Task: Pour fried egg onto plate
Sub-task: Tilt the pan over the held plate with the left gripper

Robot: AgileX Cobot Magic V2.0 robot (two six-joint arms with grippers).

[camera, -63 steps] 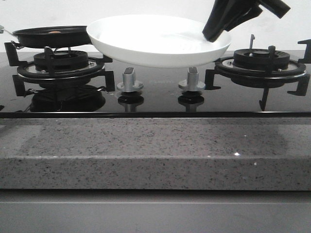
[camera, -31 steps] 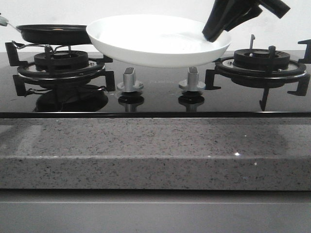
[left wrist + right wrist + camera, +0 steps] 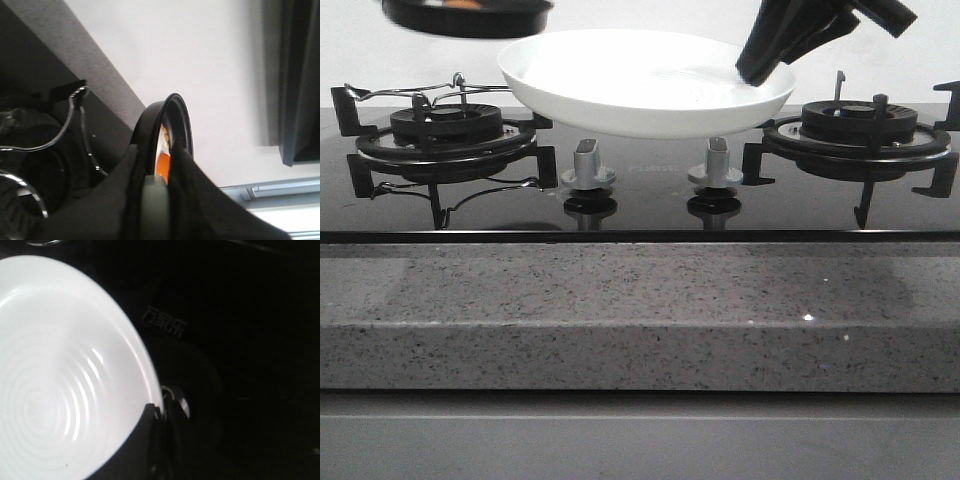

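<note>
In the front view, the black pan is hanging high up at the left, above the left burner, and only its underside and a tiny bit of orange are showing. The left wrist view is showing much more. There the pan is seen edge-on, and the fried egg is sitting inside it, with its orange yolk patch and a sliver of white peeking out by the rim. The egg is lying flat against the pan's inside, so its flat face is turned the way the pan's open side is facing. The left gripper is squeezing the pan's handle between its two dark fingers.

The plate is floating in the middle, over the two grey knobs and between the two burners. The front view is showing its outside and its rim, tilted. The right wrist view is looking down into the plate, where shiny rings are going round and round. No egg is on it.

The right gripper is pinching the plate's rim at the right side, one finger inside and one outside.

Only the right wrist view is showing writing: small Chinese letters printed on the black glass stovetop, reading "万家乐".
</note>
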